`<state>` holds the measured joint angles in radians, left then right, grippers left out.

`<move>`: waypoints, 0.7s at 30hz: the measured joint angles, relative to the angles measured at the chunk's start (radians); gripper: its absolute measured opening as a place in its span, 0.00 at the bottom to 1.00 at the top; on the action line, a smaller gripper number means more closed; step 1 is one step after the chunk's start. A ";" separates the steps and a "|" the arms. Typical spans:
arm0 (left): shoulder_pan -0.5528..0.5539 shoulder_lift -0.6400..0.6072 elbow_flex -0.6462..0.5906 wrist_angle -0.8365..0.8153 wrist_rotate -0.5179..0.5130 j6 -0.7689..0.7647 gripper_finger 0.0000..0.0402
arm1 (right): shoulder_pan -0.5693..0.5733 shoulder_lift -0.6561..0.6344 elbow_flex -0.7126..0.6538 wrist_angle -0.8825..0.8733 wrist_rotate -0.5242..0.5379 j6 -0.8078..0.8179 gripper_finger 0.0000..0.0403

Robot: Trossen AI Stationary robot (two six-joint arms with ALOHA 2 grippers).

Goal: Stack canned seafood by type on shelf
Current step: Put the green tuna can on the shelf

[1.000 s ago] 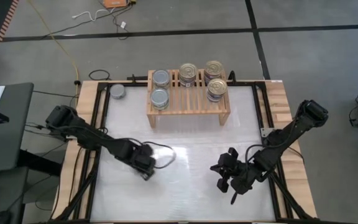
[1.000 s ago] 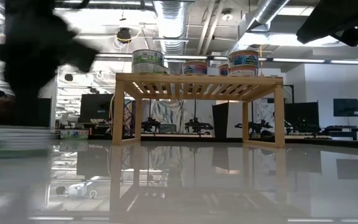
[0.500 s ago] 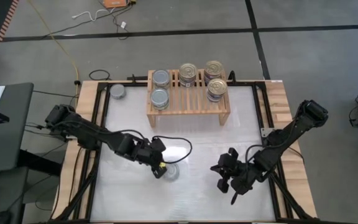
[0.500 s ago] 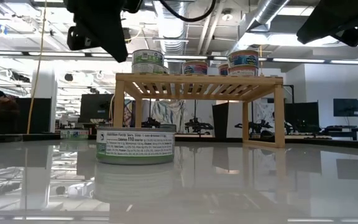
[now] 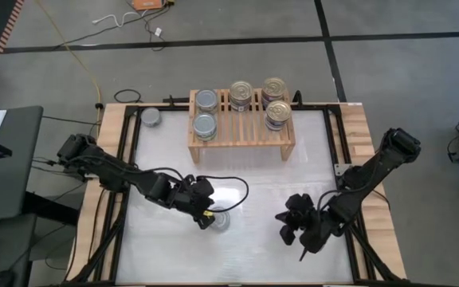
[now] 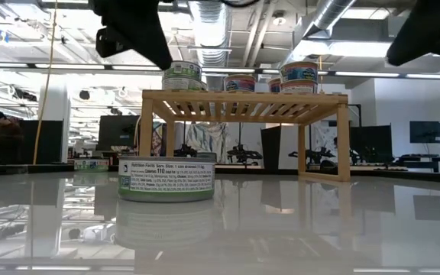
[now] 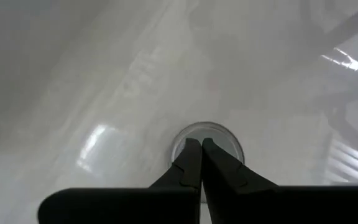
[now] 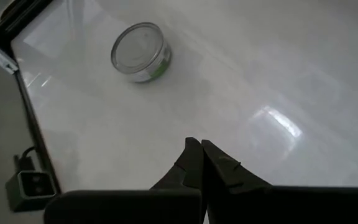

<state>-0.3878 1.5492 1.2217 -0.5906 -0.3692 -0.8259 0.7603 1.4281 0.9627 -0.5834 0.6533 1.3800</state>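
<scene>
A flat round tin of canned seafood [image 5: 218,221] with a silver top stands on its base on the white table, near the middle front; it also shows in the low view [image 6: 166,178]. My left gripper [image 5: 207,218] hangs shut just above it, clear of it, fingertips over the can's top [image 7: 209,142]. My right gripper [image 5: 285,229] is shut and holds nothing, to the can's right. The light-wood shelf [image 5: 241,135] at the far middle carries silver-topped cans [image 5: 205,125] on its left and gold-topped cans [image 5: 277,114] on its right.
One more silver-topped can [image 5: 151,118] sits at the table's far left corner, left of the shelf. Wooden planks [image 5: 110,159] and dark rails border the table's left and right sides. Bare white table [image 5: 253,183] lies between the shelf and the grippers.
My left gripper has gone toward the table's right edge and then up; it stood low on the table and now hangs above the can. The can stands farther toward the table's right than a second ago. My right gripper has shifted a little toward the table's right edge.
</scene>
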 joint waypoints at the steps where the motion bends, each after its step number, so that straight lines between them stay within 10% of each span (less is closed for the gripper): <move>1: 0.000 -0.002 0.000 0.001 -0.002 0.004 0.01 | 0.006 0.000 0.000 0.000 0.000 0.011 0.05; 13: 0.001 0.000 -0.003 -0.162 -0.065 0.014 0.14 | 0.036 0.000 0.000 -0.015 0.001 0.140 0.05; 21: -0.011 -0.120 -0.215 -0.050 -0.027 -0.043 0.14 | 0.029 0.000 0.000 -0.014 0.001 0.167 0.05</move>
<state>-0.3984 1.4293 1.0066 -0.6409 -0.3963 -0.8694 0.7895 1.4281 0.9627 -0.5976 0.6546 1.5468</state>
